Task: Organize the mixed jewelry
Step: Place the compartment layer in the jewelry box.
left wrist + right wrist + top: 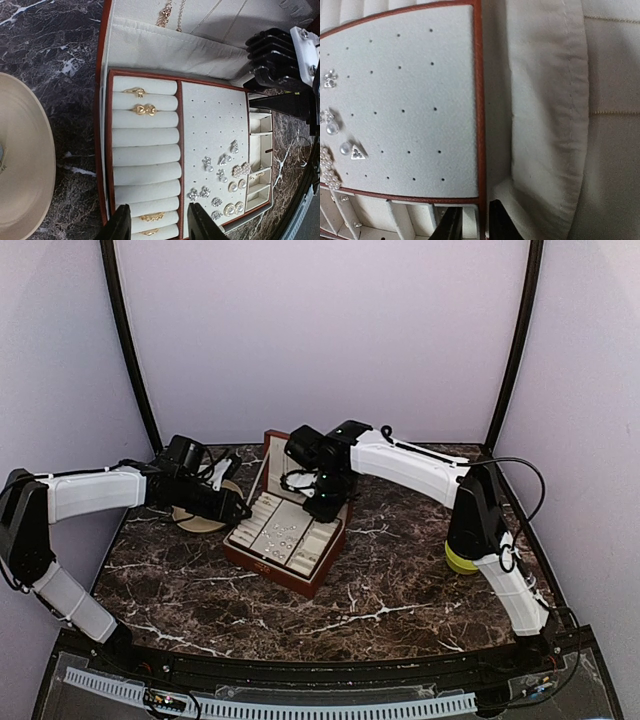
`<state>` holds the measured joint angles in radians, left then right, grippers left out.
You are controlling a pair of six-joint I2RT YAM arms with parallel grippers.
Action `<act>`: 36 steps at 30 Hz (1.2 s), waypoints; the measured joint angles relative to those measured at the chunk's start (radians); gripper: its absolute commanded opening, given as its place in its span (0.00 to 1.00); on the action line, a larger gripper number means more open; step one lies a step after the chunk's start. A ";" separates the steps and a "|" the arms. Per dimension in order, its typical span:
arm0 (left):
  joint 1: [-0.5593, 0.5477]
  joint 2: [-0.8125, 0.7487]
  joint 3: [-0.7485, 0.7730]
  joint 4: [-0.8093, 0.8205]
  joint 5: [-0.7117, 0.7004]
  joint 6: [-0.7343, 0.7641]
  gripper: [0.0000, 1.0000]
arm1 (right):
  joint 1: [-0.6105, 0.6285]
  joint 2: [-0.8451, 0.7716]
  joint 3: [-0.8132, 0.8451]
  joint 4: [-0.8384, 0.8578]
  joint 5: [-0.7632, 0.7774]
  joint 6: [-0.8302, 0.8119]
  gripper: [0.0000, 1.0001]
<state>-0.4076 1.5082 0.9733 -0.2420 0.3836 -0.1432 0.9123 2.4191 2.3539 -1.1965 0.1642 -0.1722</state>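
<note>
While both arms hung over the open jewelry box (290, 575): the jewelry (145, 109) lay inside it, rings (135, 91) on the padded rolls (145, 152), studs (206, 162) on the pinhole panel (212, 115), chains (165, 12) in the lid.
Left gripper (159, 222): jaws stood apart just above the nearest rolls, with nothing between them.
Right gripper (472, 225): jaws were parted narrowly astride the box's brown rim (480, 100), beside the lid pocket (545, 125); nothing was seen held.
Risk, right side: a finger could snag the rim or the pocket cloth and jolt the box, shaking studs loose.
Risk, left side: a low sweep could knock rings off their rolls; the two grippers sat near enough to clash.
Count: four gold rings, about thirteen studs, at least two chains, one box, one tan dish (25, 165).
</note>
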 measured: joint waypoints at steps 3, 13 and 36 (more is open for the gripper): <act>0.000 -0.006 0.000 0.000 -0.007 0.000 0.43 | 0.004 0.000 0.000 0.017 0.006 0.011 0.28; 0.000 -0.014 0.000 0.001 -0.012 0.000 0.43 | 0.005 -0.029 -0.030 0.042 0.024 0.025 0.16; 0.000 -0.018 0.000 0.001 -0.018 0.000 0.43 | 0.000 -0.100 -0.203 0.129 -0.091 0.070 0.11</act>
<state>-0.4076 1.4899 0.9733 -0.2413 0.3653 -0.1432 0.9123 2.3188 2.1509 -1.0672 0.0734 -0.1024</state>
